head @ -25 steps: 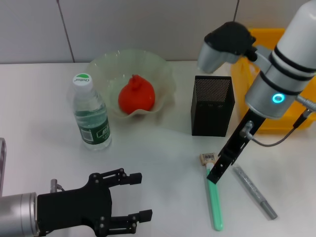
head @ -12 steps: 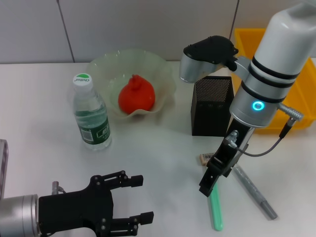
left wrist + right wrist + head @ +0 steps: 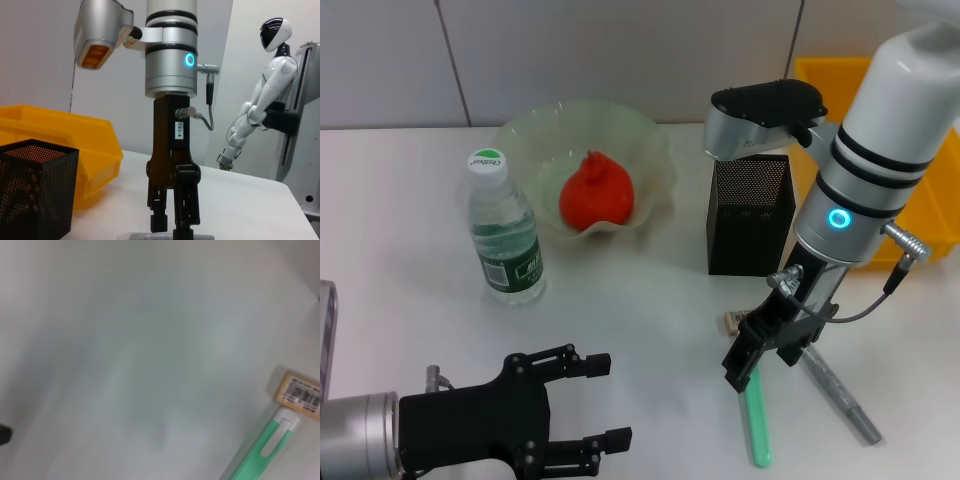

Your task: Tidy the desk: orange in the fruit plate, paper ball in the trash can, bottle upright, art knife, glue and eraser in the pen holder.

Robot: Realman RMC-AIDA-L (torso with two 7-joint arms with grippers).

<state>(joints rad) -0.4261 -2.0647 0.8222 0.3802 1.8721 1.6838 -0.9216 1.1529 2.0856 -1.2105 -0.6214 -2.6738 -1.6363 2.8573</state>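
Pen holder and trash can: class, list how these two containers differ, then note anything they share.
The pen holder is black see-through mesh; the trash can is solid bright yellow plastic. The pen holder is narrow and tall; the trash can is much wider. Both stand upright, open-topped, side by side on the table.

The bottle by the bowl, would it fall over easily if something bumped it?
Probably. The bottle stands upright, tall on a narrow base, so a nudge near its white cap could tip it. Once down, its round body would likely roll. It looks full, which may steady it somewhat.
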